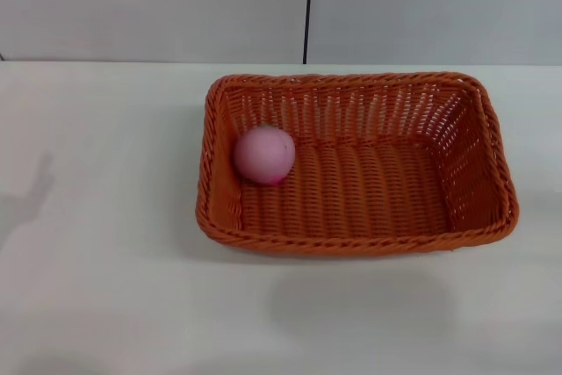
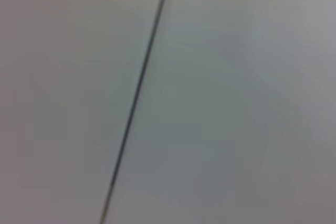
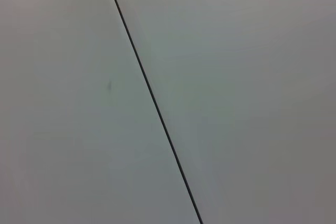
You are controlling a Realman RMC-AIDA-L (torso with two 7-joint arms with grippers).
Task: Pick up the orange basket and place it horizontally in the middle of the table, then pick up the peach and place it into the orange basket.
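Head view first: orange basket (image 1: 356, 164) sits lengthwise across the middle of the white tabletop (image 1: 97, 217), long sides running left to right, resting flat on its base. Peach (image 1: 263, 155) is inside it, down on the woven floor at the basket's left end, tucked close to the left wall and a bit toward the far side. A grey wall with a dark vertical seam (image 1: 308, 6) runs behind the tabletop. No arm or jaws anywhere in this view, so I can't place anything relative to them; only a couple of soft shadows lie on the tabletop, one at the left edge and one in front of the basket.

Left wrist view: just a plain pale surface with a thin dark line (image 2: 137, 98) slanting across it, probably the wall seam, but it's too soft to be sure. No jaws visible, so can't tell their state.

Right wrist view: same deal, pale surface and a dark slanted line (image 3: 152, 98). Jaws not visible here either.
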